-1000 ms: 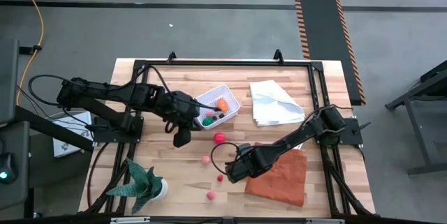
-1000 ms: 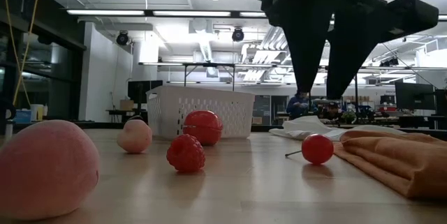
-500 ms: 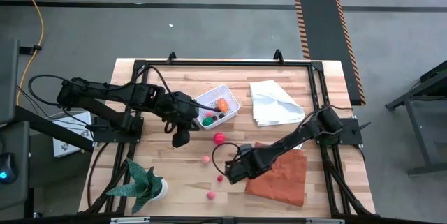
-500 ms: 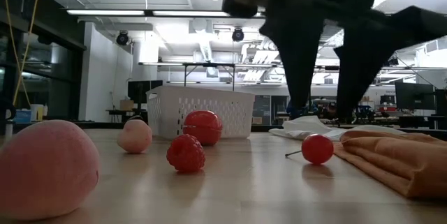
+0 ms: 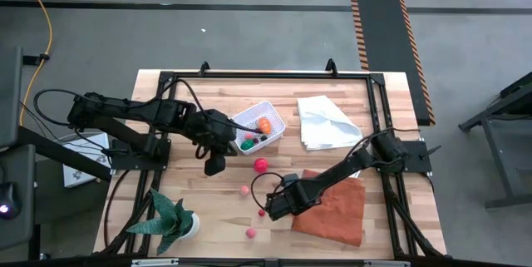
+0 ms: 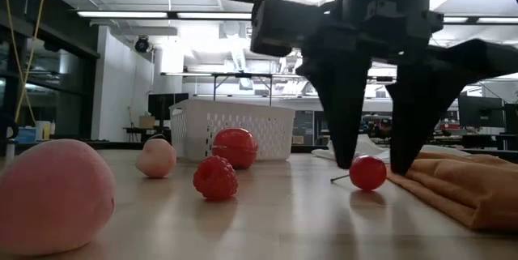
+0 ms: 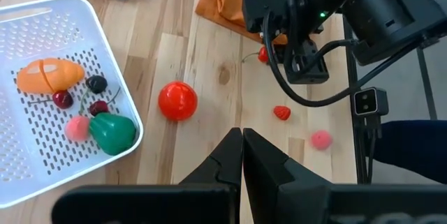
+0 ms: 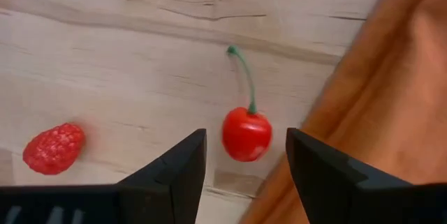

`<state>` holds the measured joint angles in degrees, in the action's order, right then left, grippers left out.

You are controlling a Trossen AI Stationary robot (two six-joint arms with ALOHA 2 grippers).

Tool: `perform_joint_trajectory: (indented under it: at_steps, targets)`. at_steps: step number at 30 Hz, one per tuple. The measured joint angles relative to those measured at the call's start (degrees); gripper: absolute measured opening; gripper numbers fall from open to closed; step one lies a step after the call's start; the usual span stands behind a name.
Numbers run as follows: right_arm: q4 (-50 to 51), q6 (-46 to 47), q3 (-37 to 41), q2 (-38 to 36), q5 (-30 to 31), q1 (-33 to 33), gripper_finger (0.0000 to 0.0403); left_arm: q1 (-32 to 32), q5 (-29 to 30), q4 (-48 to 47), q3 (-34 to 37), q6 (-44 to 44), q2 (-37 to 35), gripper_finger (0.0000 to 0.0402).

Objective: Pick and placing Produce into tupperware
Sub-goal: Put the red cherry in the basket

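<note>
The white perforated tub sits on the table's far middle and holds an orange piece, a green one, and small dark-red and pink ones. On the wood lie a red ball, a peach-pink ball, a raspberry, a pink ball and a stemmed red cherry. My right gripper is open and low over the table, one finger on each side of the cherry, with gaps showing. My left gripper is shut and hovers beside the tub, touching nothing.
An orange cloth lies right beside the cherry, under my right arm. A white cloth lies right of the tub. A spiky potted plant stands at the near left corner. A black frame rims the table.
My right gripper has come down toward the table, still open, until its fingers stand on either side of the cherry. The cherry and the other produce have stayed where they were. My left arm has kept still.
</note>
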<state>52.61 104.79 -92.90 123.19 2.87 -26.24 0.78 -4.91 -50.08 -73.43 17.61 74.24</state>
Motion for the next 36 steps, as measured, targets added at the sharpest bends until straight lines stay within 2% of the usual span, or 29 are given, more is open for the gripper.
perform_joint_trajectory:
  at_steps: [36]
  targets:
    - [-0.24, -0.42, 0.00, 0.71, -1.13, 1.14, 0.0184, -0.02, 0.00, -1.10, 0.00, 0.02, 0.00, 0.0003]
